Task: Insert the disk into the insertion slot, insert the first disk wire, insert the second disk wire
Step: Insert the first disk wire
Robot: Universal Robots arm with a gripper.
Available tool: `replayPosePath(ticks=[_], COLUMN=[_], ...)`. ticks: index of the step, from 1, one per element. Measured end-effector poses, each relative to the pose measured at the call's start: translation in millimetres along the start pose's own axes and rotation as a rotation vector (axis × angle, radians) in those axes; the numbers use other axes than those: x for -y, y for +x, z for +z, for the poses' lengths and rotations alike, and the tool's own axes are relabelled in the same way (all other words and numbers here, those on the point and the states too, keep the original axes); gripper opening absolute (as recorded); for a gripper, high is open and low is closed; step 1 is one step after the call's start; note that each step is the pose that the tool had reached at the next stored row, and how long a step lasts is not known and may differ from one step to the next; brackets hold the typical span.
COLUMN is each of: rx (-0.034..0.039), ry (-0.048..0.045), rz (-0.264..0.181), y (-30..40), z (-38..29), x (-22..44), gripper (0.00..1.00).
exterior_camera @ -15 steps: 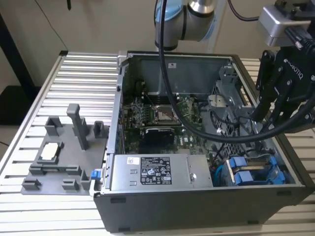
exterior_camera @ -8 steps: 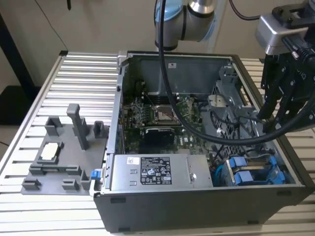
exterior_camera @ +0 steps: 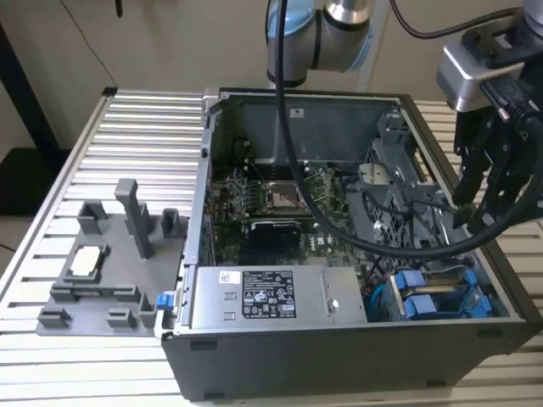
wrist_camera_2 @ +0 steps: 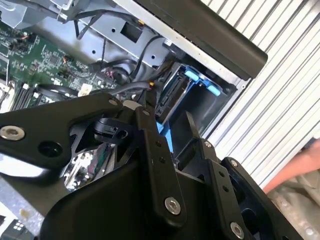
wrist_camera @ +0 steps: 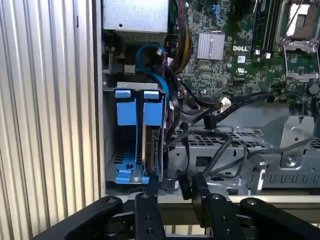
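exterior view: fingers (exterior_camera: 469, 174) hang over the case (exterior_camera: 280, 360) at the exterior view's right, disk (exterior_camera: 416, 284) down inside; second wrist view: fingers (wrist_camera_2: 150, 130) spread, nothing gripped; first wrist view: disk (wrist_camera: 150, 145) sits edge-on in the slot (wrist_camera: 112, 150), fingertip just beside

Disk carrier (wrist_camera: 152, 107): glossy bright-blue plastic. Drive cage (wrist_camera: 107, 150): dull grey sheet metal. Gripper (wrist_camera: 175, 186): matt black metal, shiny screw heads. Table (exterior_camera: 127, 127): ribbed bare aluminium, satin.

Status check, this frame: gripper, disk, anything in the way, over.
Gripper open, hovering by cage. Disk sits in slot. Black cables lie loose beside cage, one close to a fingertip.
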State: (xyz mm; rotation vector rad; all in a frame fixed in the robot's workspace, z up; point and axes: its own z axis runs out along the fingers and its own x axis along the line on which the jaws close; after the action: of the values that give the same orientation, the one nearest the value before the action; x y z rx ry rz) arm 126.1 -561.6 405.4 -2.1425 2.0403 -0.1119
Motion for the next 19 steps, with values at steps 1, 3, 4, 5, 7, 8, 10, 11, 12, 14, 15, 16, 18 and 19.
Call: replayPosePath(ticks=[1, 3, 4, 5, 7, 8, 10, 11, 12, 14, 15, 16, 18, 19], rx=[0.0015, 0.0031, 0.0034, 0.0037, 0.0044, 0.0049, 0.0056, 0.0056, 0.0057, 0.0059, 0.0061, 0.0062, 0.0065, 0.0064], ry=[0.0043, 0.0134, 0.0178, 0.0222, 0.0258, 0.0264, 0.0265, 0.0266, 0.0278, 0.0307, 0.0320, 0.0329, 0.0344, 0.0352], rz=[-0.010, -0.021, -0.025, -0.028, -0.034, -0.036, -0.039, -0.039, -0.040, -0.043, -0.043, -0.044, -0.045, -0.046], y=[-0.4, -0.8, -1.1, -1.2, -1.9, -2.5, -3.4, -3.9, -4.4, -5.5, -5.9, -6.1, -6.4, -6.5], z=[1.0, 3.2, 4.5, 6.0, 7.7, 8.1, 8.3, 8.4, 8.7, 9.4, 9.8, 10.3, 10.9, 11.1], x=[-0.1, -0.6, -0.9, -1.4, -2.1, -2.3, -2.6, -2.9, -3.2, -3.7, -3.8, -3.9, -4.1, -4.1], gripper=[0.41, 0.41, 0.41, 0.41, 0.41, 0.41, 0.41, 0.41, 0.41, 0.41, 0.41, 0.41, 0.41, 0.38])
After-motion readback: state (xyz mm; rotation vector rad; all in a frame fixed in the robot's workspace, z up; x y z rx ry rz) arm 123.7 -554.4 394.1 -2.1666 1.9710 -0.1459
